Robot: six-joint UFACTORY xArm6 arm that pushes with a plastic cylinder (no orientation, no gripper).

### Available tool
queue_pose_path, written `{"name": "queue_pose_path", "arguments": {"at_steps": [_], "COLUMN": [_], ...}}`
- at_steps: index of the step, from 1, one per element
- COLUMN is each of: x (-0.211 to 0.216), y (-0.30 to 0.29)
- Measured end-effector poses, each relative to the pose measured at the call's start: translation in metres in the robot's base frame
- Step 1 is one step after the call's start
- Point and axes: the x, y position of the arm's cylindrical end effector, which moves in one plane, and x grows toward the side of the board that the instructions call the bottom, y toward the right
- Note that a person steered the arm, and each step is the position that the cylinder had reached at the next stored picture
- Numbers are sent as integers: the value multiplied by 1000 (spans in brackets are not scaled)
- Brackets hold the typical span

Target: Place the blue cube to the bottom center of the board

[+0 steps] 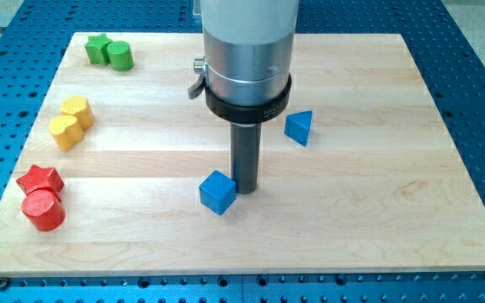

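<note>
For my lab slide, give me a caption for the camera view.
My tip touches the blue cube from the view's right, just below mid-board.

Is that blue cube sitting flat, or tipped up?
Flat: the small blue cube rests on the wooden board, top face level. My tip stands against its right side.

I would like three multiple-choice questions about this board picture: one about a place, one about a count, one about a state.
1. Where is my tip relative to the blue cube?
A. at its right side
B. far to its left
C. near the green blocks

2. How many blue blocks lie on the board?
A. one
B. two
C. four

3. How do the two red blocks stand?
A. far apart
B. stacked
C. side by side, close

Answers: 1 A, the rod ends beside the cube's right edge. 2 B, the cube and a blue triangular block. 3 C, the red star adjoins the red cylinder.
</note>
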Motion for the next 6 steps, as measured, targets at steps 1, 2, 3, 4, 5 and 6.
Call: {"name": "queue_pose_path", "arguments": {"at_steps": [1,2,3,4,5,6], "x": [-4,-8,7,19,-4,-29], "y": [-35,-43,-77,-19,-2,123]}}
